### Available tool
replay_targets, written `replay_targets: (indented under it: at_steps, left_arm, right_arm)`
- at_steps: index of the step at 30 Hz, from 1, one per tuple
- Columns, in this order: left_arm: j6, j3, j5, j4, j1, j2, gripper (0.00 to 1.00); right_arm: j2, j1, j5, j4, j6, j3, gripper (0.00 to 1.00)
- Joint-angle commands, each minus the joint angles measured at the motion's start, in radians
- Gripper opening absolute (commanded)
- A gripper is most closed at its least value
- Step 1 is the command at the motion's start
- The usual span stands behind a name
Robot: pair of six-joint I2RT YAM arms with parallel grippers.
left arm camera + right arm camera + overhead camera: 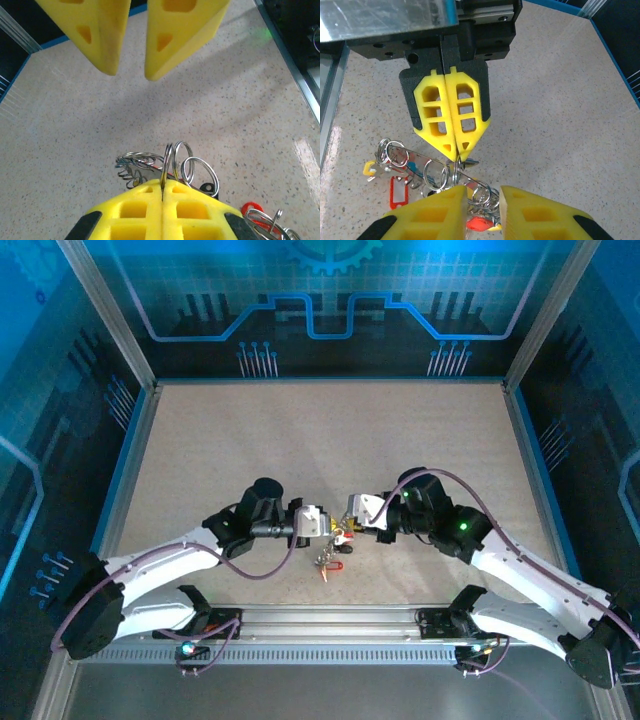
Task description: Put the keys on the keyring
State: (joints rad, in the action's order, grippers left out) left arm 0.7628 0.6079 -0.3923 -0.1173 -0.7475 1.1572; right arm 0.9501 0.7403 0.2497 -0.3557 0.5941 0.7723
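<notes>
So the left fingers are pressed tight together, pinching the keyring by its rim so it stands upright. My guess is that's to keep it steady and give the other arm an edge to work against. The right fingers sit just across from them, a bit spread, with nothing clamped at the tips that I can see. They look ready to go for a key rather than carrying one. The keys hang in a tangle of smaller wire loops in the air, right under where the two arms meet, towards the near edge.

The overhead view only gives you a small glittery clump with a red bit. The left wrist camera is what shows the ring running edge-on into the pinch. The right wrist camera shows the red and yellow heads hanging off to one side, plus some loops sitting between its own fingers — can't tell if they're touching.
</notes>
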Motion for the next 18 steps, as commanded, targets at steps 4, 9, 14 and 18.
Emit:
replay_targets:
  at_steps: [4,9,14,18]
  left_arm:
    - [0.104,0.094,0.015,0.151,-0.017,-0.033,0.0]
    - [0.105,0.105,0.0,0.162,-0.019,-0.047,0.0]
    - [0.086,0.105,-0.011,0.139,-0.019,-0.037,0.0]
    - [0.074,0.1,-0.015,0.106,-0.019,-0.024,0.0]
  right_arm:
    - [0.015,0.0,0.096,0.103,0.095,-0.058,0.23]
    - [0.045,0.022,0.059,0.112,0.128,-0.065,0.29]
    - [0.056,0.031,0.076,0.151,0.115,-0.087,0.33]
    - [0.073,0.033,0.09,0.193,0.074,-0.107,0.36]
